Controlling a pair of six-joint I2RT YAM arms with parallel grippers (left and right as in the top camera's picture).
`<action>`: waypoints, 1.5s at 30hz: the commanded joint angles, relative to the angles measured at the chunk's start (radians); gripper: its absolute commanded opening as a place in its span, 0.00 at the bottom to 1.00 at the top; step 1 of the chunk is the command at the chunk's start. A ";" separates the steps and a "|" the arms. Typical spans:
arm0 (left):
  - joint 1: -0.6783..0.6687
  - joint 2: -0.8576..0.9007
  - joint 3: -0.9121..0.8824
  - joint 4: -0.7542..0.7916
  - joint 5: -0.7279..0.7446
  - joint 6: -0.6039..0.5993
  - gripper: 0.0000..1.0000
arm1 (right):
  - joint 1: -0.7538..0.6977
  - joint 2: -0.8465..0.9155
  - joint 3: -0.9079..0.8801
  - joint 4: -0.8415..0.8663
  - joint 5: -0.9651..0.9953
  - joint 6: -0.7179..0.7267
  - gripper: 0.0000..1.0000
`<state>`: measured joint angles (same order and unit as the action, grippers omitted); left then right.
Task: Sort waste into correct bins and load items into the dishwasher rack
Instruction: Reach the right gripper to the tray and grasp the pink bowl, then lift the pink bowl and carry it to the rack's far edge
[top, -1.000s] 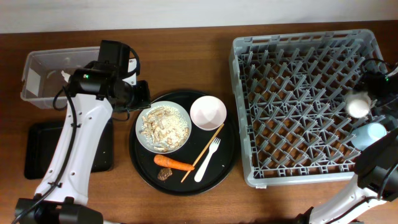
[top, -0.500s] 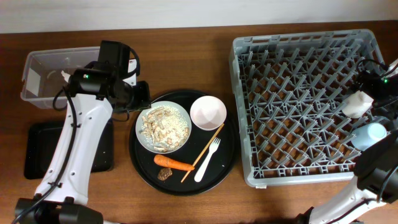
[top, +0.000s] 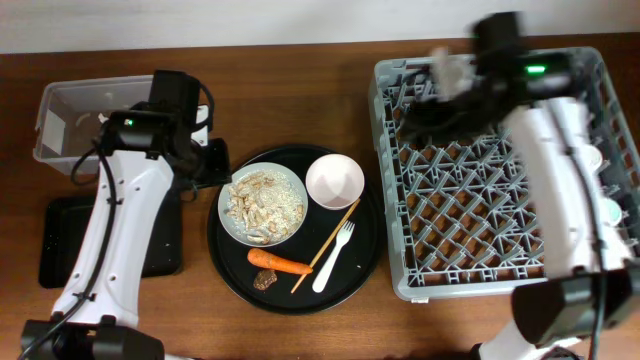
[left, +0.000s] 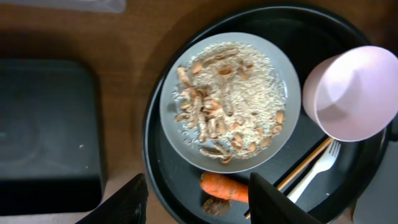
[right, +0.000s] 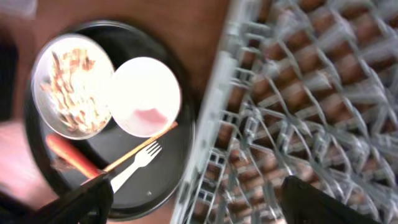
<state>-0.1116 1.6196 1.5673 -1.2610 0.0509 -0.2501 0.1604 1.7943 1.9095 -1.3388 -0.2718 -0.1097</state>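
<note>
Left gripper (left: 199, 186): fingers apart at a moderate spread, nothing between them and nothing touched. It hangs above the far-left edge of the round black tray (top: 222, 262), beside the plate, with the orange carrot (left: 225, 186) showing at the bottom edge of the wrist view. The left arm rises from the table's near-left edge, crosses the shallow black tray (top: 65, 240) and bends inward beside the clear plastic tub (top: 60, 125), its wrist pointing down just left of the round tray. Right gripper (right: 198, 186): fingers spread wide, empty, touching nothing. We see it blurred in the overhead view, so its exact outline there is hard to read. The right arm reaches from the near-right corner up over the dishwasher rack (top: 470, 250) and turns left across the rack's far-left corner; its wrist camera looks down on the rack's left wall and the round tray beside it. On the round tray: the whitish plate (top: 263, 205) covered with beige food scraps (left: 217, 106) lies at the left. The pale pink bowl (top: 334, 181) is just beside the plate at its right, upright. The wooden chopstick (top: 328, 243) and white plastic fork (top: 334, 258) lie side by side on a slant below the bowl. The carrot lies below the plate, with the small brown lump (top: 265, 281) just beneath it.
</note>
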 joint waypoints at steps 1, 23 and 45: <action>0.019 0.003 0.004 -0.006 -0.015 0.005 0.52 | 0.138 0.069 0.010 0.037 0.125 -0.021 0.83; 0.019 0.003 0.004 -0.013 -0.014 0.005 0.52 | 0.265 0.455 0.009 0.154 0.233 -0.005 0.40; 0.019 0.003 0.004 -0.016 -0.014 0.005 0.52 | 0.264 0.455 -0.036 0.159 0.247 0.013 0.19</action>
<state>-0.0959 1.6196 1.5673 -1.2751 0.0441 -0.2501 0.4271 2.2475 1.8950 -1.1866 -0.0483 -0.1040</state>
